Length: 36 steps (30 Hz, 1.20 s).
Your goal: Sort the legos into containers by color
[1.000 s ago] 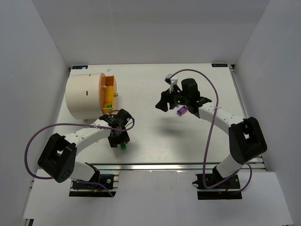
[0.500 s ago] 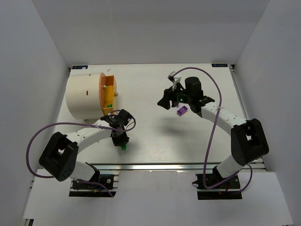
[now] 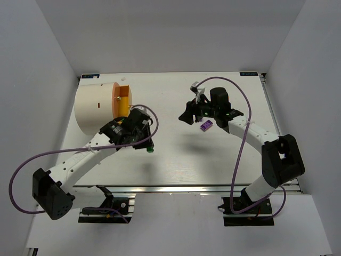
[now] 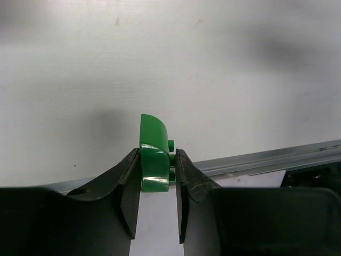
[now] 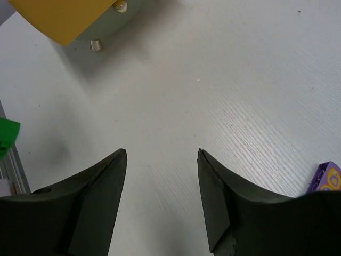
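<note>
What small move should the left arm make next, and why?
Probably carry the green brick over to the drum: the left gripper is shut on that brick, which seems clear of the table, and the drum stands close by.

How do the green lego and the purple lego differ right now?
Hold: the green lego is clamped between the left gripper's fingers; the purple lego lies loose beside the open right gripper. Height: the green lego appears clear of the table; the purple lego rests on it. Both are small bricks outside the container.
</note>
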{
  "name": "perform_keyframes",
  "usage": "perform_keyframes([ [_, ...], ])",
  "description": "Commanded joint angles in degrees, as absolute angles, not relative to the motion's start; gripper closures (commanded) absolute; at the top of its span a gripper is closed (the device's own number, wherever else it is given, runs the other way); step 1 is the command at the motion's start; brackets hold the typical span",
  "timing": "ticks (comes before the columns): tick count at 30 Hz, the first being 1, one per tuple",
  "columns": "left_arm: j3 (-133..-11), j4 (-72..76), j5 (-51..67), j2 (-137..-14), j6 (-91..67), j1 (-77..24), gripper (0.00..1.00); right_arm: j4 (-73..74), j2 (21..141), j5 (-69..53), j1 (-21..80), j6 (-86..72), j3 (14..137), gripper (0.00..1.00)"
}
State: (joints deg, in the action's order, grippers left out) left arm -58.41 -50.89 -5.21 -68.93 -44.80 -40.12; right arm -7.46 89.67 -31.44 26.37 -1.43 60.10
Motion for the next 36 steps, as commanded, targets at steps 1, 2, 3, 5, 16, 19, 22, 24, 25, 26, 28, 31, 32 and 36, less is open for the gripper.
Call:
perform_keyframes([
  [1, -68.3, -55.1, -8.6, -70.6, -39.6, -40.3, 0.93, -9.0, 88.3, -32.4, 26.1, -1.0, 60.0, 0.39],
  [2, -71.1, -57.6, -12.5, -72.9, -38.9, -40.3, 0.93, -9.0, 88.2, -32.4, 26.1, -0.7, 60.1, 0.39],
  [3, -76.2, -58.9, -14.8, -74.1, -38.0, -40.3, 0.93, -8.9, 88.2, -32.4, 26.2, -0.5, 60.0, 0.39],
  [5, -83.4, -62.7, -20.8, -77.1, -36.2, -39.0, 0.97, -8.5, 88.1, -32.3, 26.0, -0.3, 59.9, 0.39],
  [16, -98.8, -66.7, -39.9, -88.3, -27.1, -33.1, 0.97, -7.8, 87.7, -31.9, 26.1, 1.7, 59.6, 0.39],
  [19, -98.9, -65.9, -41.4, -89.8, -24.7, -30.4, 0.97, -7.5, 87.5, -31.7, 25.9, 2.1, 59.6, 0.39],
  [22, -98.4, -63.7, -41.7, -90.3, -22.2, -28.1, 0.97, -7.4, 87.5, -31.6, 25.8, 2.3, 59.4, 0.39],
  [24, -97.6, -61.7, -40.5, -90.4, -20.2, -27.3, 0.96, -7.3, 87.5, -31.7, 25.8, 2.4, 59.4, 0.39],
  [25, -97.5, -61.5, -39.8, -90.9, -20.0, -26.7, 0.95, -7.4, 87.5, -31.7, 25.6, 2.3, 59.6, 0.39],
  [26, -96.9, -61.4, -39.6, -91.2, -19.8, -26.7, 0.95, -7.4, 87.6, -31.7, 25.4, 2.3, 59.6, 0.39],
  [28, -96.2, -61.3, -38.8, -91.7, -19.8, -26.2, 0.94, -7.5, 87.7, -31.7, 25.6, 2.3, 59.8, 0.39],
  [31, -93.8, -59.9, -37.5, -91.2, -19.8, -25.6, 0.8, -7.5, 87.9, -31.9, 25.6, 2.3, 59.9, 0.37],
  [32, -93.3, -59.8, -37.4, -91.1, -19.8, -25.1, 0.75, -7.4, 87.9, -32.0, 25.6, 2.5, 59.9, 0.37],
  [36, -91.6, -59.1, -36.7, -89.8, -20.0, -25.0, 0.4, -6.5, 88.9, -33.5, 25.4, 3.1, 60.8, 0.34],
])
